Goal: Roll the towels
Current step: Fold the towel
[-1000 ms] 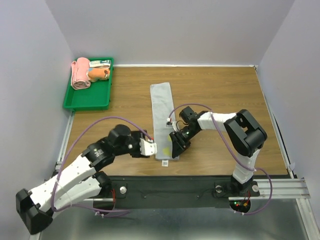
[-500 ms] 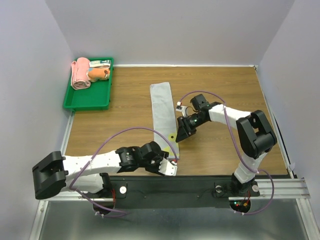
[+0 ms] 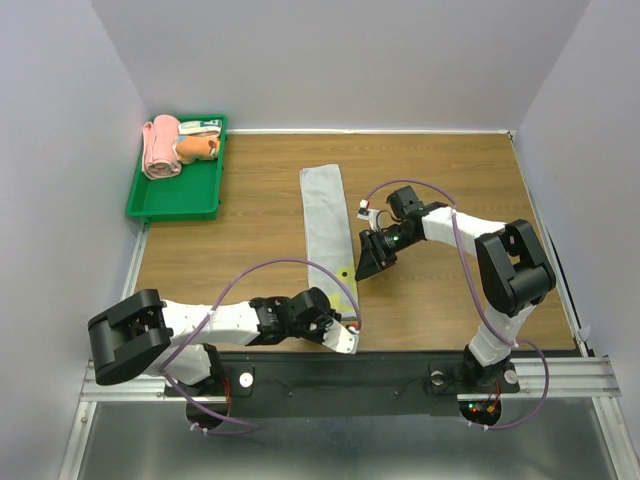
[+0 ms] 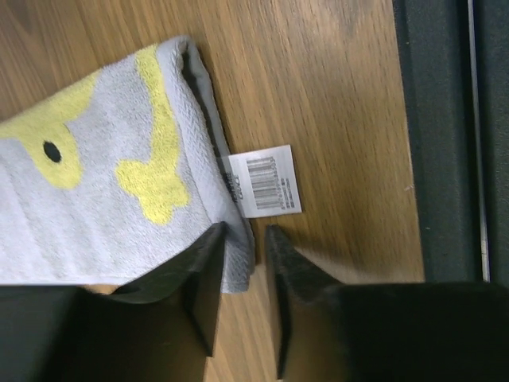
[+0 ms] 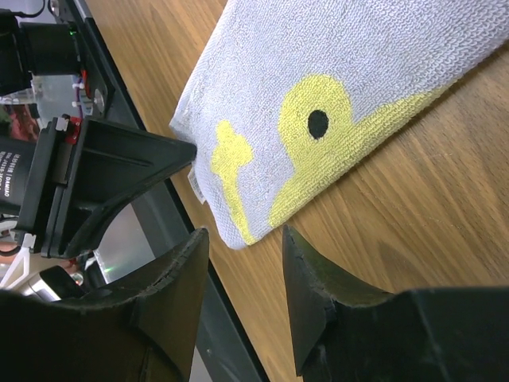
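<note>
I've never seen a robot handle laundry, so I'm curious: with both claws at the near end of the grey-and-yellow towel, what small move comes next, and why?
Probably close the left gripper on the grey-and-yellow towel: its near corner lies between the open fingers, not yet pinched. The right gripper is open by the other near corner.

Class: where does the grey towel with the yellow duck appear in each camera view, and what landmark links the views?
Top external: the grey towel is a long strip at mid-table.
Left wrist: it fills the upper left.
Right wrist: it lies in the upper right.
Shared landmark: the duck's black eye.
</note>
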